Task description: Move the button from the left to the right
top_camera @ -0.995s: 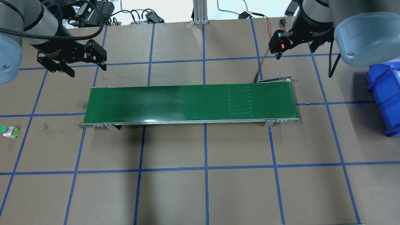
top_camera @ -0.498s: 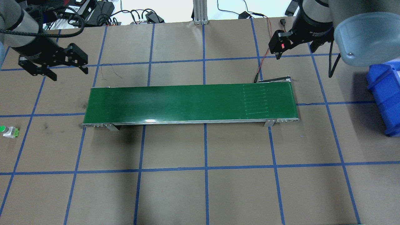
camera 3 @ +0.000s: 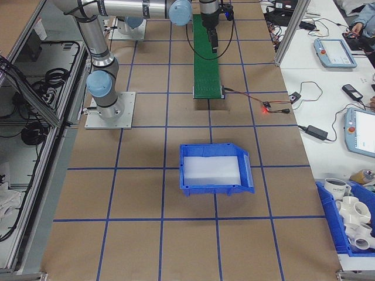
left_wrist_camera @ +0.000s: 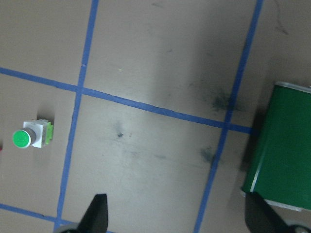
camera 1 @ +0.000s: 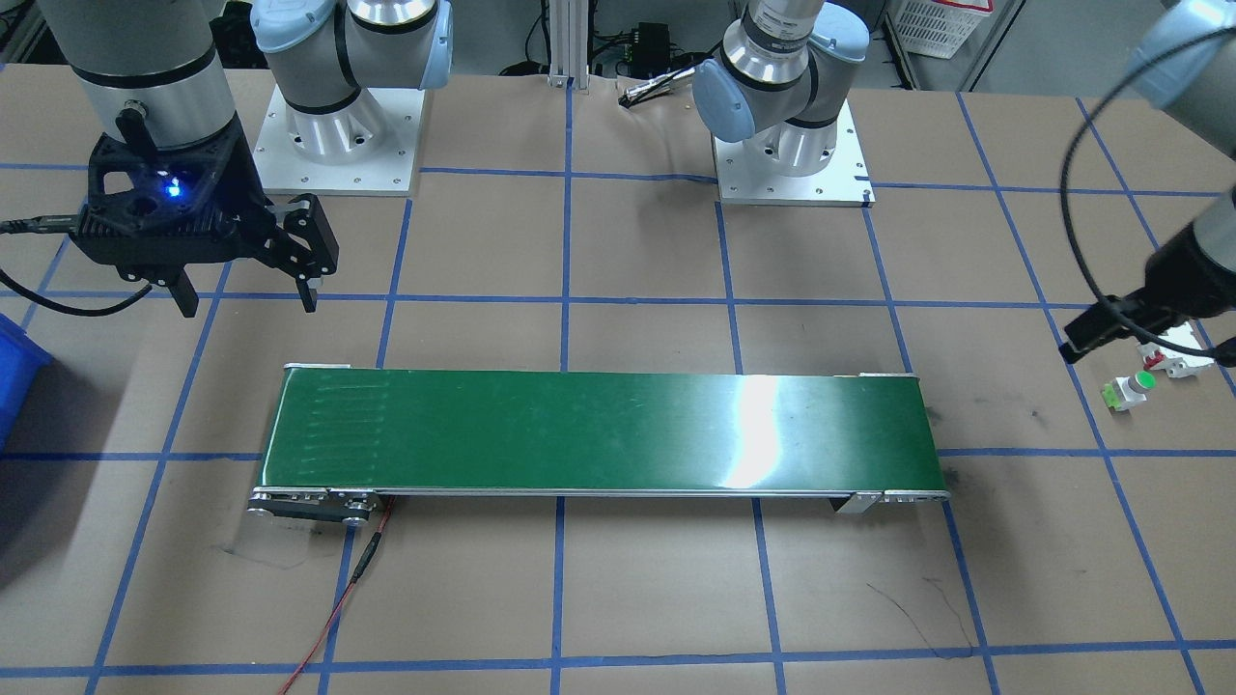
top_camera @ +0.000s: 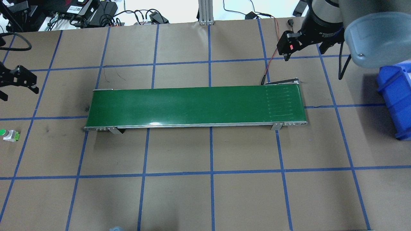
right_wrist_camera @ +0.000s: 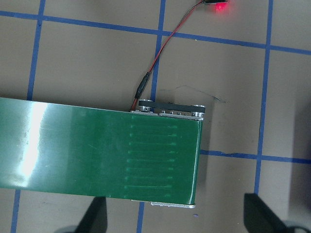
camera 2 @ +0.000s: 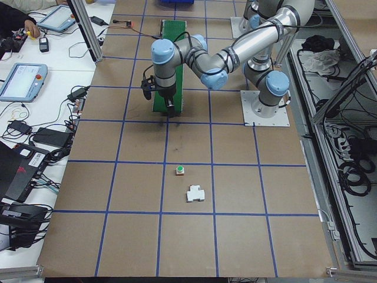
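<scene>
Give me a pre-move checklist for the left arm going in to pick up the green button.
1. Left gripper open and empty: ok, fingers spread in the wrist view.
2. Button reachable on the table: ok, standing upright, untouched.
3. Gripper over the button: not ok, offset from it.
4. White breaker block apart from the button: ok, beside it, not touching.
5. Conveyor belt free of objects: ok.
6. Right gripper waiting at the belt's far end: ok, open.

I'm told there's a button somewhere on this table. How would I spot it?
Start at the long green conveyor belt mid-table and look past its end on the robot's left. The button lies there on brown paper beside a white block; only the button has a round glossy green cap.
</scene>
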Robot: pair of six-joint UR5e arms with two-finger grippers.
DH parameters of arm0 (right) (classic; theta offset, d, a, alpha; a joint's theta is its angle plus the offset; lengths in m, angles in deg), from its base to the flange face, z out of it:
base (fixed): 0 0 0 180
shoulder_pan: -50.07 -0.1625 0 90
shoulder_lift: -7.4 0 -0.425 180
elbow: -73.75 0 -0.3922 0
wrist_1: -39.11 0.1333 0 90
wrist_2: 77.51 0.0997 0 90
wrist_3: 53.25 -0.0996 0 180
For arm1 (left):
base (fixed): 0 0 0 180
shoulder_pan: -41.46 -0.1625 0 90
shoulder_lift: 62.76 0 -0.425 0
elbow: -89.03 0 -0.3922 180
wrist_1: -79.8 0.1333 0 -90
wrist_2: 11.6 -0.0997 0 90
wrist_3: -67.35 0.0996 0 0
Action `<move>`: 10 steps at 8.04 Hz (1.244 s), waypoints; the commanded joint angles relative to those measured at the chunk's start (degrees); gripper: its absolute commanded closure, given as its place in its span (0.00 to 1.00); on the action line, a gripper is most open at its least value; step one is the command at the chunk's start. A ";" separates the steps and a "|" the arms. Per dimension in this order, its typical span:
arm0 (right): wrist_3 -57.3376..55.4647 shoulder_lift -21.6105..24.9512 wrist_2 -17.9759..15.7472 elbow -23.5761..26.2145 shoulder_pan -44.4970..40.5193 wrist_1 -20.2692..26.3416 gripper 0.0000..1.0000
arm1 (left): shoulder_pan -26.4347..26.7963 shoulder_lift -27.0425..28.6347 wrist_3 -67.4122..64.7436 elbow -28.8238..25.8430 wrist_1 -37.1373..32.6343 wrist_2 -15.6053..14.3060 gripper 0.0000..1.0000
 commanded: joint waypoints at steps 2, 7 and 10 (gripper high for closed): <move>0.00 0.00 0.00 0.03 0.17 0.04 0.00 | -10.23 9.93 14.64 -0.25 9.85 -4.20 0.00; 0.00 0.00 0.00 0.03 0.17 0.13 0.00 | -12.18 16.62 19.68 0.10 13.70 -8.70 0.00; 0.00 0.00 0.00 0.03 0.17 0.13 0.00 | -13.85 19.26 22.05 0.19 15.92 -8.62 0.00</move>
